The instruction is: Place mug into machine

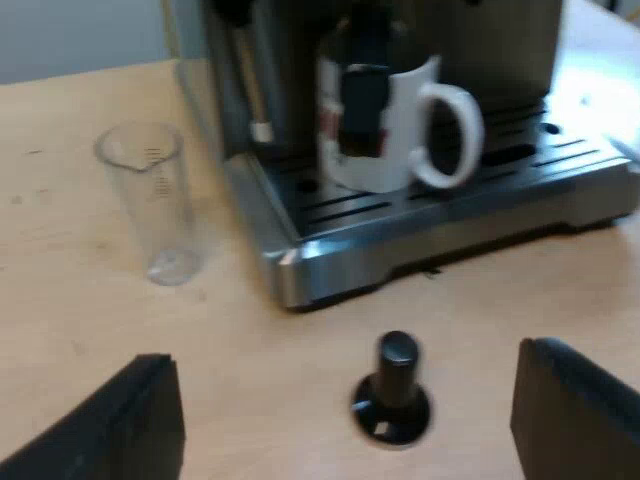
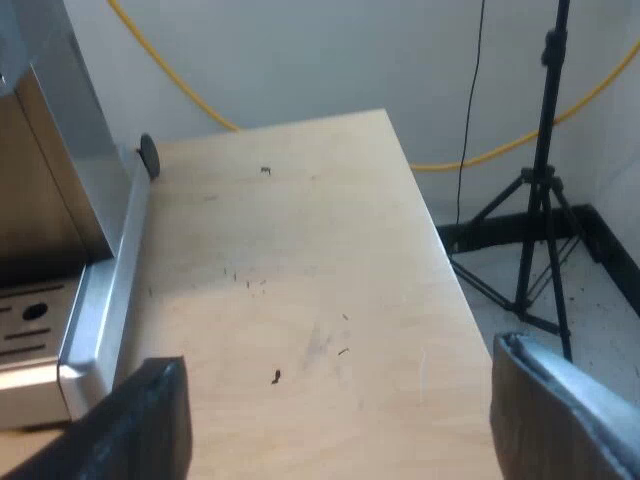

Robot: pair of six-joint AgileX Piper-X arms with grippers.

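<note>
The white mug (image 1: 400,130) stands upright on the drip tray (image 1: 450,205) of the espresso machine (image 1: 480,40), under the machine's front, its handle (image 1: 455,135) turned out toward the tray's edge. A dark shape crosses the mug's front — print or machine part, we can't tell. So the placing looks done, or v. nearly.

Our left gripper (image 1: 345,380) hangs over the table (image 1: 80,300) in front of the machine, fingers spread wide w/ nothing held. The black-knobbed tamper (image 1: 392,395) stands on the table below it, clear of the tray. A measuring glass (image 1: 150,200) stands empty just beside the machine's base. Our right gripper (image 2: 338,365) is likewise spread and empty, over the table beside the machine.

Handling, as we judge it: ceramic, stiff, glazed so prob. slippery, moderately heavy, and it chips if knocked on the steel tray. If it needs a nudge, the best hold is across the body opp. the handle, or a pinch on the rim — the handle loop would let it swing.
</note>
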